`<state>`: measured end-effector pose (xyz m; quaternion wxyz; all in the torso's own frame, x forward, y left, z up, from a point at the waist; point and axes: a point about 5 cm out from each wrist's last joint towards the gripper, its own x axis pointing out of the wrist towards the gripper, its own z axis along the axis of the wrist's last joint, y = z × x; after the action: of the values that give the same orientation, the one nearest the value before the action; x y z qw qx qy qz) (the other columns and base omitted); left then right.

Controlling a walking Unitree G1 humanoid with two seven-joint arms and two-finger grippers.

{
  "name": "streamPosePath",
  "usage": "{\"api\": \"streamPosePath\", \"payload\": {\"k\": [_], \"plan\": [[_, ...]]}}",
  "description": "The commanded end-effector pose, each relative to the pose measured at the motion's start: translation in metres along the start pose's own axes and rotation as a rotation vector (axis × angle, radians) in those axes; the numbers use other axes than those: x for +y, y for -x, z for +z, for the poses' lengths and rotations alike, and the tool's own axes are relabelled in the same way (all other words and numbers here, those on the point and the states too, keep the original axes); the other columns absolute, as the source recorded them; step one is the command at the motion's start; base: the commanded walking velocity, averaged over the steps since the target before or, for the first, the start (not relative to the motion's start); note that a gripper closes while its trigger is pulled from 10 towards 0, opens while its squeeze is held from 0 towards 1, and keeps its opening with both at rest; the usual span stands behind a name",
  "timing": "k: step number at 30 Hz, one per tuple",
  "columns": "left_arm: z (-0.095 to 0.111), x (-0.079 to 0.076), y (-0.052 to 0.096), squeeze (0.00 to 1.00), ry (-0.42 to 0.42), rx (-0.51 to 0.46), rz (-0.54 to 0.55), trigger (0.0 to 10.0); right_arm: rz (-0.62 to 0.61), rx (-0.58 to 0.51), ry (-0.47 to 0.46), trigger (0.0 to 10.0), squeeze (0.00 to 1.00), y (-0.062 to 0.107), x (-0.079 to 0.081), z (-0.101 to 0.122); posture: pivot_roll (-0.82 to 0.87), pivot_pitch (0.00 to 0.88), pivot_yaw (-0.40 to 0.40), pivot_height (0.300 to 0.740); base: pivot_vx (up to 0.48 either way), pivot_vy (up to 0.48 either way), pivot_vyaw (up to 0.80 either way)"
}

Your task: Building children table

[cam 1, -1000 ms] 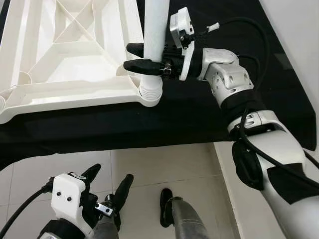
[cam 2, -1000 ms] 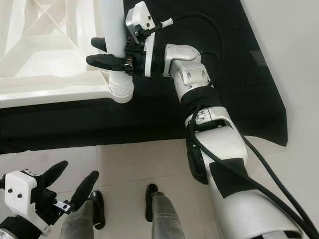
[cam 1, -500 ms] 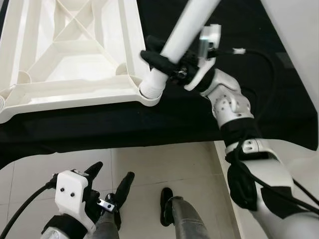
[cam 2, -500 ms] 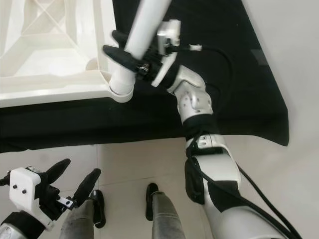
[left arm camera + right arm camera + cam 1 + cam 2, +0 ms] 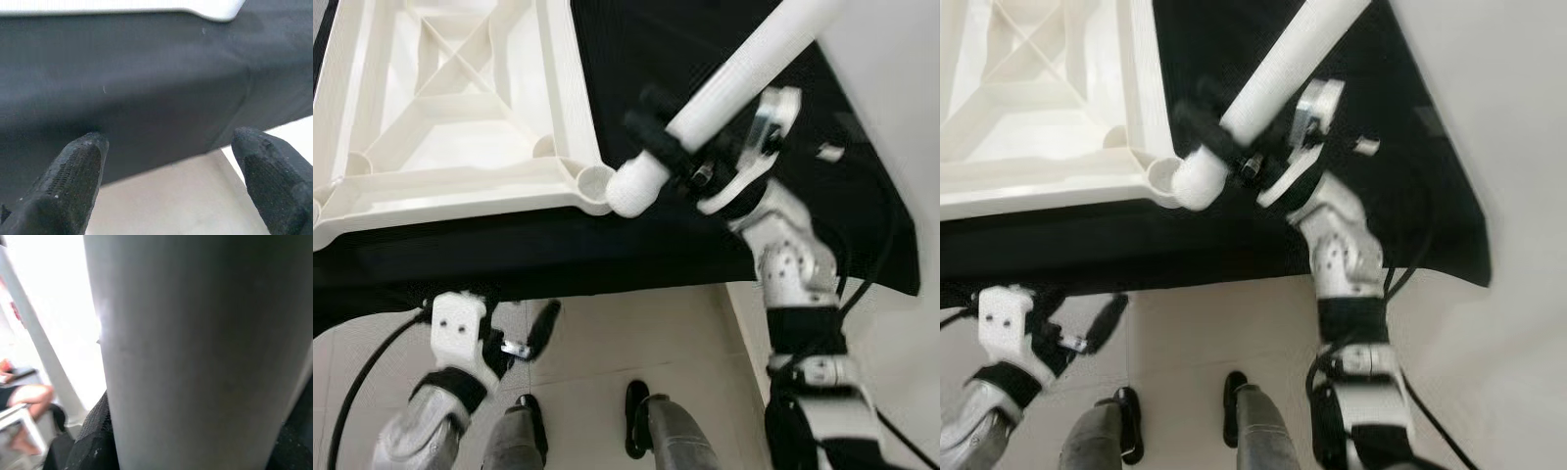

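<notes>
One second ago your right pincer [image 5: 680,157], clenched on the leg [image 5: 734,78], had it upright in the tabletop's [image 5: 460,186] corner socket [image 5: 595,179]; now it's tilted out beside it, so reseat it; left pincer [image 5: 514,338] idles, released.

One white tabletop [image 5: 450,186] is lying upside down on one black cloth [image 5: 636,235], showing a round leg socket at its near right corner, at least as far as can be made out. One white table leg [image 5: 724,93] is slanting above the corner. Two grippers are showing: the right gripper [image 5: 671,157] and the left gripper [image 5: 514,343]. Two robot feet are standing on the tiled floor [image 5: 607,333]
</notes>
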<state>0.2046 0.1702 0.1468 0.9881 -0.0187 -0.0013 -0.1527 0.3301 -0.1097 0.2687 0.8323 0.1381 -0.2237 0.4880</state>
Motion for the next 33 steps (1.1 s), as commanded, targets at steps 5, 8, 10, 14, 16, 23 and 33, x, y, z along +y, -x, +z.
{"api": "streamPosePath", "payload": {"k": [5,8,10,14,16,23,33], "plan": [[0.001,0.007,-0.011,0.0,0.005,-0.018,0.005,10.0,-0.199,0.135,0.073,10.0,0.0,0.021,0.013,-0.025,0.07,0.108,-0.07,0.74,0.0,0.0,0.0],[0.005,0.008,-0.015,0.0,0.022,-0.042,0.009,10.0,-0.255,0.173,0.081,10.0,0.0,0.03,0.015,-0.033,0.07,0.104,-0.07,0.74,0.0,0.0,0.0],[0.011,0.008,-0.019,0.0,0.008,-0.066,-0.003,10.0,-0.353,0.256,0.103,10.0,0.0,0.054,0.02,-0.048,0.07,0.087,-0.066,0.74,0.0,0.0,0.0],[0.004,0.007,-0.016,0.0,-0.022,-0.047,-0.012,10.0,-0.432,0.342,0.141,10.0,0.0,0.079,0.025,-0.061,0.07,0.082,-0.065,0.74,0.0,0.0,0.0],[-0.002,0.007,-0.013,0.0,-0.03,-0.025,0.0,10.0,-0.444,0.381,0.155,10.0,0.0,0.089,0.029,-0.067,0.06,0.076,-0.064,0.74,0.0,0.0,0.0],[-0.037,0.004,0.011,0.0,-0.164,0.11,0.06,10.0,-0.574,0.584,0.251,10.0,0.0,0.146,0.047,-0.084,0.05,0.073,-0.066,0.74,0.0,0.0,0.0],[-0.045,-0.001,0.02,0.0,-0.286,0.132,0.109,10.0,-0.693,0.676,0.3,10.0,0.0,0.165,0.052,-0.091,0.03,0.079,-0.057,0.74,0.0,0.0,0.0]]}}
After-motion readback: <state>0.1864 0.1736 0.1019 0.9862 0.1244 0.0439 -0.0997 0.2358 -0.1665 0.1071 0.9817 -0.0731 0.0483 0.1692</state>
